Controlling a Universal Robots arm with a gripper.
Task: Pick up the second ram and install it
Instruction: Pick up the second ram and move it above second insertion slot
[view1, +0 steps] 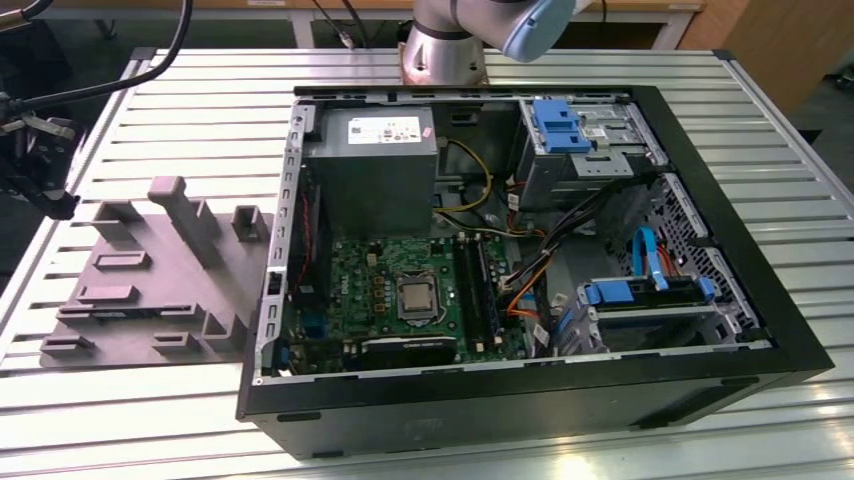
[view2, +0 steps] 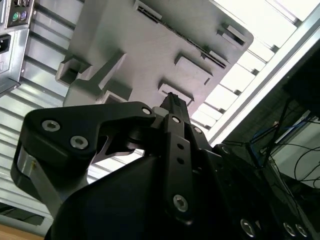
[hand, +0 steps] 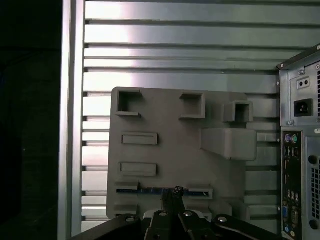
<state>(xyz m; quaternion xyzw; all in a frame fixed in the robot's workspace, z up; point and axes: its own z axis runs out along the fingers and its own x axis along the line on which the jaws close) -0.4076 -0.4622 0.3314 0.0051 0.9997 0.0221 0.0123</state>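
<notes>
Slatted table (hand: 175, 50), grey fixture (hand: 175, 160): first wrist view shows the second ram (hand: 150, 191) slotted there; gripper closed and empty.

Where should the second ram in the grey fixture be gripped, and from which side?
The second ram stands on edge between end brackets of the grey fixture, so probably pinch its two flat faces at mid-length, coming from straight above.

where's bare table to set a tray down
Bare slats of the table lie beyond the grey fixture block, toward the far edge, and on its near side, at the exterior view's left. A narrow strip runs along the computer case on the exterior view's right. Inside the case is crowded.
</notes>
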